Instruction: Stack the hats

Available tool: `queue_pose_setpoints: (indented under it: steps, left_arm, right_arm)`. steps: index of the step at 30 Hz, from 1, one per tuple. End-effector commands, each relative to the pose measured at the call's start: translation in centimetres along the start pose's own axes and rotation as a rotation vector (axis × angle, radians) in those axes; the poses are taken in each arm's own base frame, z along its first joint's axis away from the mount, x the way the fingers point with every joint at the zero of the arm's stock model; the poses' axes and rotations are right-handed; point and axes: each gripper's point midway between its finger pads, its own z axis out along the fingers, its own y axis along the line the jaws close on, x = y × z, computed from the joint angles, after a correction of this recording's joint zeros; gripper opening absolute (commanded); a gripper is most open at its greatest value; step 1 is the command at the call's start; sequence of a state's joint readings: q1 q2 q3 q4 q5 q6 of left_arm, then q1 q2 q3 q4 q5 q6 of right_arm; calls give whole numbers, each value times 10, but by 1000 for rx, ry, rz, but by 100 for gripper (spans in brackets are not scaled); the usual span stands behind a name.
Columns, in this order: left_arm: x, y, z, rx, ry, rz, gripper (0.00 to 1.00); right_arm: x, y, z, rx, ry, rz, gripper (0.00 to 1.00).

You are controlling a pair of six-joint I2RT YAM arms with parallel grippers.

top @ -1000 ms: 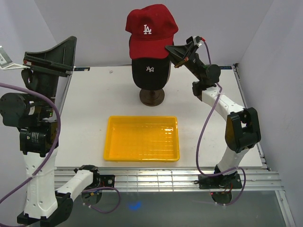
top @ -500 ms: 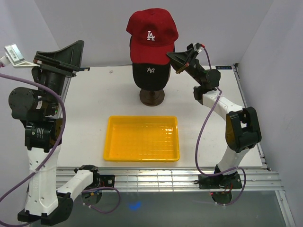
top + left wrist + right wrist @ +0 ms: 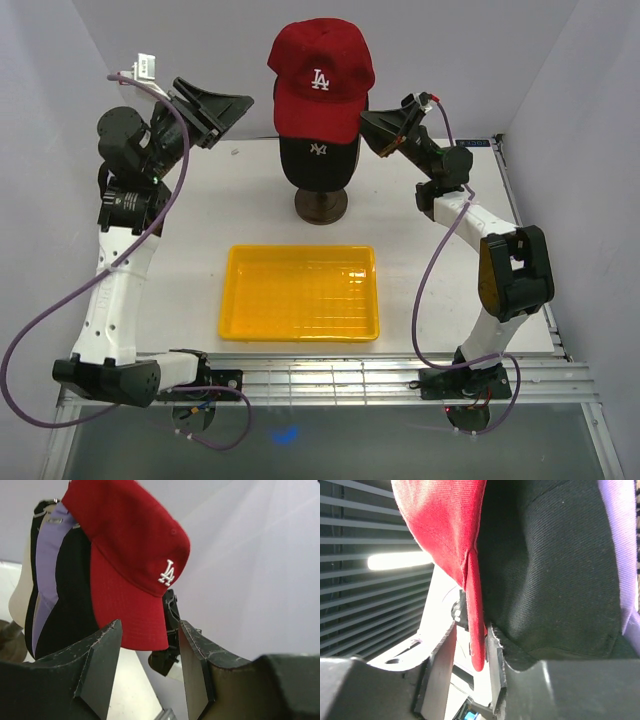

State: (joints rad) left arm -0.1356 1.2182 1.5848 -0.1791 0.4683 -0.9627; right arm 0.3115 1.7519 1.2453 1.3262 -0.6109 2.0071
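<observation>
Sitting at the top of the pile, the red cap (image 3: pixel 320 75) with the white letters is covering the black cap (image 3: pixel 318 155), and only the lower part of the black one is showing under it. The pile is standing on a dark round stand (image 3: pixel 320 205) at the back middle of the table (image 3: pixel 190 230). From the left wrist camera a lavender cap (image 3: pixel 50 555) is showing as a stripe under the black one. A pale rounded shape is lying behind it, and I cannot tell if this is a cap or the head that is carrying them.

The right gripper (image 3: pixel 470 640) is reaching to the right lower edge of the red cap. Its two fingers are standing a little apart, and the hanging red edge is passing between them. The cloth is lying close to one finger (image 3: pixel 495 650) and apart from the other, so the gripper is not pinching it.

The left gripper (image 3: pixel 240 103) is hanging high over the back left of the table and is pointing toward the pile, well apart from it. Its fingers are standing wide apart and are holding nothing; the red cap is showing in the gap, but farther away.

A yellow tray (image 3: pixel 235 300) is lying in the middle of the table, in front of the stand.
</observation>
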Motion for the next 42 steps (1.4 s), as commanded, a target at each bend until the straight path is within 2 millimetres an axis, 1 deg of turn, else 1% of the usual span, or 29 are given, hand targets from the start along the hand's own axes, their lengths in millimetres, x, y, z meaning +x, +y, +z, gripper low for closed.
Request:
queue_pose_setpoints:
  steps: [1,2,3,5,9,13,24,31,34,37,42]
  left_arm:
    - [14,-19,-5,75,100,-43,60]
    - [16,-18,-3,74,117,-53,60]
    - [19,-11,2,59,134,-67,60]
    - [24,-7,4,62,159,-87,60]
    - [27,-2,9,61,175,-99,62]
    - [34,13,19,44,205,-128,62]
    - [41,35,34,19,236,-157,63]
    - [45,38,38,30,250,-170,63]
    - [46,39,40,41,258,-182,63]
    - [49,42,42,47,268,-194,63]
    - [53,46,43,44,279,-204,63]
  right_arm:
    - [22,55,0,-100,95,153,38]
    - [22,55,0,-97,97,150,39]
    - [22,53,1,-87,95,154,39]
    - [25,53,0,-74,100,138,40]
    - [28,48,1,-36,105,117,40]
    - [28,45,2,4,100,96,40]
    - [28,40,5,62,106,60,41]
    - [25,34,4,98,103,39,40]
    - [24,35,5,107,103,28,36]
    - [22,33,5,126,100,18,36]
    - [21,35,7,135,108,-2,36]
